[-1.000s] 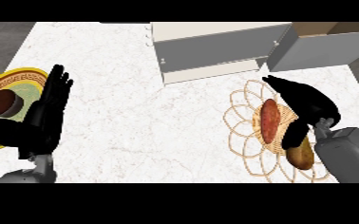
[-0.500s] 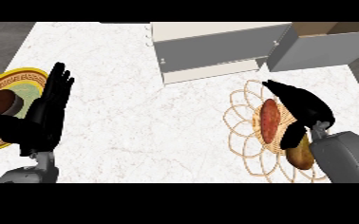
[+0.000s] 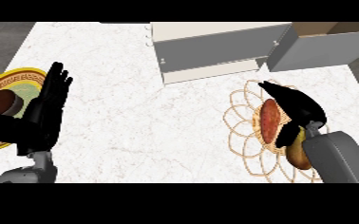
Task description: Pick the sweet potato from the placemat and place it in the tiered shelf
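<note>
There is our sweet potato [image 3: 270, 118], reddish-brown and long, lying on the woven placemat [image 3: 242, 123] over at about four o'clock on the bench [image 3: 154, 123], its long axis running roughly twelve to six. We judge it stiff and fairly dense, a solid root that will not give under the fingers, with a dull skin that should not be especially slippery. It tapers at both ends, so we would take it across the thick middle, fingers on one long side and thumb on the other, rather than by a tip where it could pivot.

Our right hand [image 3: 298, 109] hovers right over it, fingers reaching toward the potato's twelve o'clock end, thumb down by its three o'clock side. We see no closure round it yet; the hand reads as released, poised rather than grasping. Whether the fingertips already touch the skin, we cannot tell.

Just below, at about five o'clock of the potato, a yellowish-brown vegetable [image 3: 298, 152] shares the mat, partly behind our forearm; we want to keep clear of it.

The tiered shelf [image 3: 210, 52] waits at twelve o'clock, close behind the mat.

Far out at nine o'clock our left hand [image 3: 45, 109] rests open, fingers up, beside a yellow-rimmed plate [image 3: 21, 73].
</note>
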